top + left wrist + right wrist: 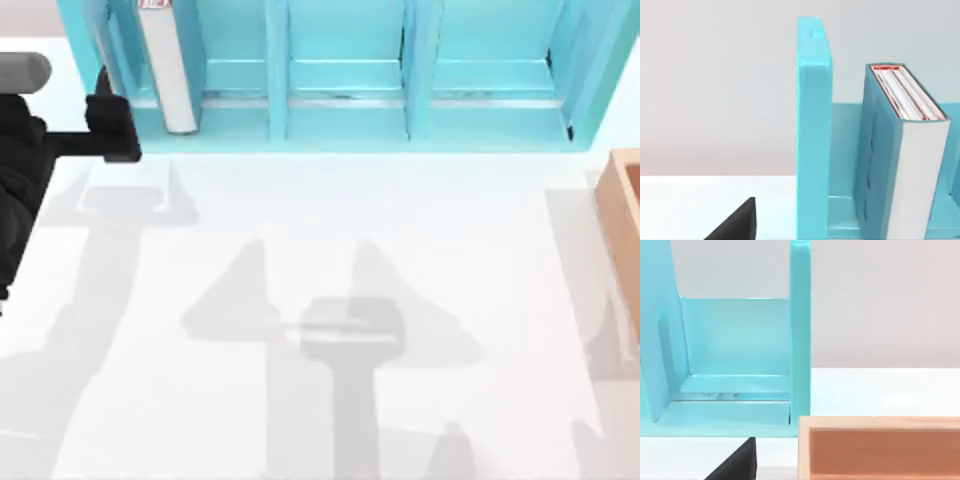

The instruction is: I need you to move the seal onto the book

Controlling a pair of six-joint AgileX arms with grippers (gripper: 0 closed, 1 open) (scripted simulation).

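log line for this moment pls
left arm at table's left by shelf | book upright in shelf's leftmost compartment | wooden box at right edge

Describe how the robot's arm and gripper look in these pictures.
In the top view the left arm is matte black and blocky, with a grey cylindrical part at its top. A dark wedge-shaped gripper part shows in each wrist view. No cables or markings are visible.

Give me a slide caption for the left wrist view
Teal book standing upright inside the light-blue shelf, white spine facing out.
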